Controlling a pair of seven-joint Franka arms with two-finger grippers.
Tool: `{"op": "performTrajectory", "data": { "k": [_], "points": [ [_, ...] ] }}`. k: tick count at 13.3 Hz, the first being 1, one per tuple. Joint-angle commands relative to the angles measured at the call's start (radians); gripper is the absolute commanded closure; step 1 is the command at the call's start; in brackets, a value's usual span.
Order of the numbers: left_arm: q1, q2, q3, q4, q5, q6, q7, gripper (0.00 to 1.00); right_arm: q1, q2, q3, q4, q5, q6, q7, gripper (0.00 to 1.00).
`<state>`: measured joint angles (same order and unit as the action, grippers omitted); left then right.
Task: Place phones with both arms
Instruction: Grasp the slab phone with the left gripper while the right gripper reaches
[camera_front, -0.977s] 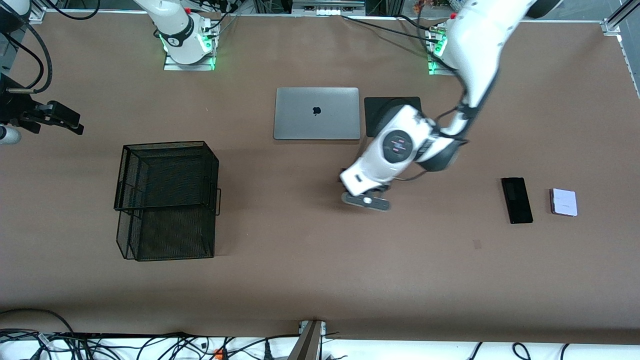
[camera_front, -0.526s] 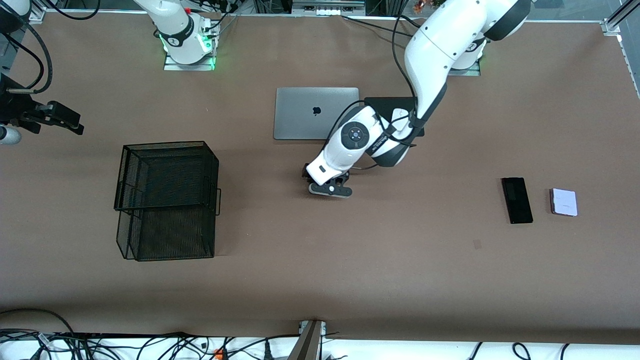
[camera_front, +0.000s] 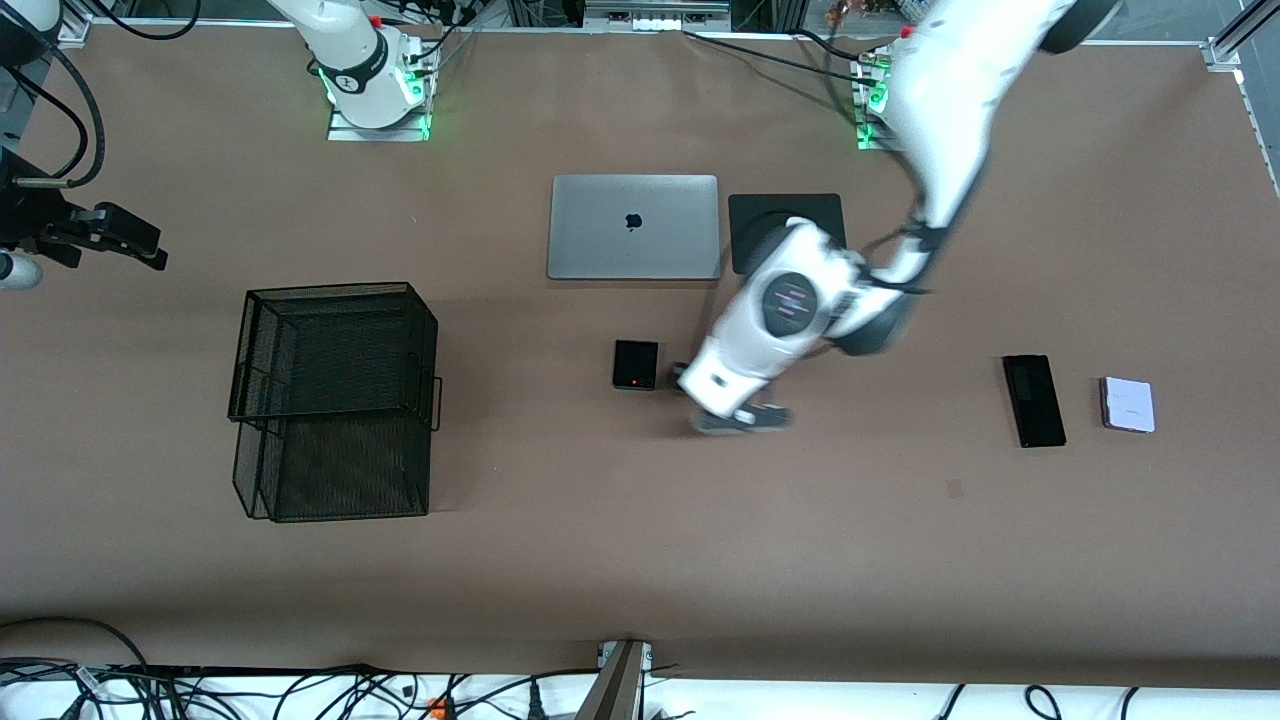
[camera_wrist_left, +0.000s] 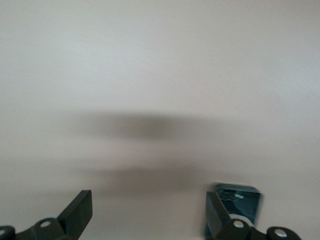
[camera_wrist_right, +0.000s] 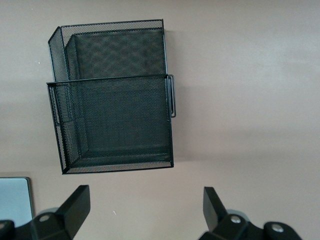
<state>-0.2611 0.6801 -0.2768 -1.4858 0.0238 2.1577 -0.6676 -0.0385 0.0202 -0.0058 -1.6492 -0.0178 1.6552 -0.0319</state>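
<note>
Left gripper (camera_front: 738, 418), jaws spread beside the small black phone (camera_front: 636, 364); right gripper (camera_wrist_right: 145, 212), also spread, should descend squarely.

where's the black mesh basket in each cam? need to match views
Front view: black mesh basket on the table toward the right arm's end, nearer the camera than the silver laptop.
Left wrist view: not in it.
Right wrist view: the basket is in plain sight, whole.
Shared landmark: the laptop, whole in the front view, only a corner at the edge of the right wrist view.
</note>
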Motion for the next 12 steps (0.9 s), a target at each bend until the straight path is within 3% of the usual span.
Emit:
{"op": "performTrajectory", "data": {
  "k": [1,4,6,8,12],
  "points": [
    [0.170,-0.086,-0.006,-0.028,-0.004,-0.180,0.014,0.00,0.012,-0.006,0.014,-0.007,0.021,0.023,-0.007,0.00],
    [0.350,-0.082,-0.004,-0.033,0.141,-0.291,0.257,0.00,0.147,0.024,0.014,-0.004,0.036,0.040,0.009,0.00],
    [0.468,-0.065,-0.002,-0.039,0.221,-0.286,0.400,0.00,0.256,0.064,0.015,0.005,0.067,0.078,0.178,0.00],
    [0.555,-0.012,-0.004,-0.044,0.365,-0.228,0.468,0.00,0.407,0.143,0.015,0.057,0.056,0.113,0.401,0.00],
    [0.658,-0.002,-0.005,-0.189,0.384,-0.032,0.580,0.00,0.667,0.389,0.012,0.282,0.033,0.136,0.778,0.00]
  ]
}}
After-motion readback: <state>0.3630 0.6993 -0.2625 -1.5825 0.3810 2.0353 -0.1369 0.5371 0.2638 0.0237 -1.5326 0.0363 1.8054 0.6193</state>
